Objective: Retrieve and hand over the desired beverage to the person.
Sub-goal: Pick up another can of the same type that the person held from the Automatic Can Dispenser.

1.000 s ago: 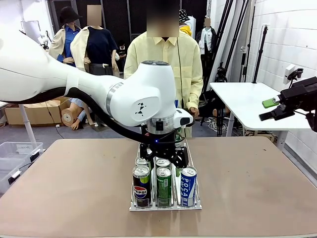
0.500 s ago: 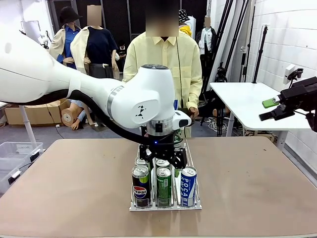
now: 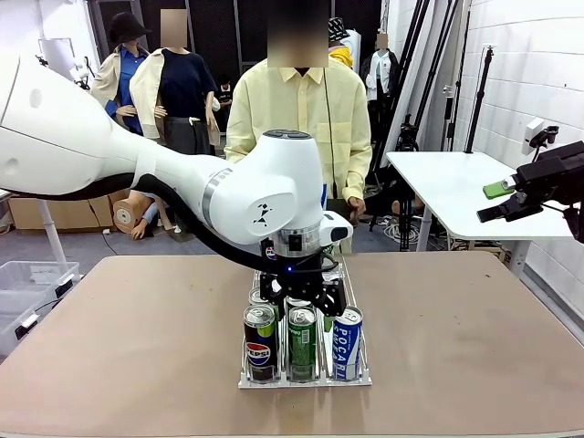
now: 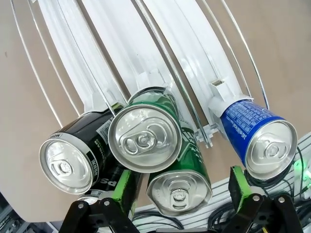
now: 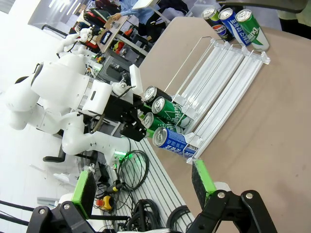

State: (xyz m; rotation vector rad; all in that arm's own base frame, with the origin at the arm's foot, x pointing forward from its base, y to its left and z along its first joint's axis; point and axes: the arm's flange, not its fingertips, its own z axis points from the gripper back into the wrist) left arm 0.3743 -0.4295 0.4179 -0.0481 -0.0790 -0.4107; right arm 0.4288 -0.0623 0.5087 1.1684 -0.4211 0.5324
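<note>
Presently we find the left gripper (image 4: 181, 191), jaws open, poised above the green cans (image 4: 145, 138) in the rack (image 4: 116, 39); the right gripper (image 5: 142, 182) hangs well apart, jaws open.

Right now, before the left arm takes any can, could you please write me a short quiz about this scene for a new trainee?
1. True or false: the left gripper is shut on a can.
2. In the left wrist view, which can shows between its green pads? A black, B green, C blue.
3. In the front view, how many cans stand in the front row of the rack?
Key: 1 false, its jaws stand open above the cans. 2 B, a green can. 3 three.
</note>
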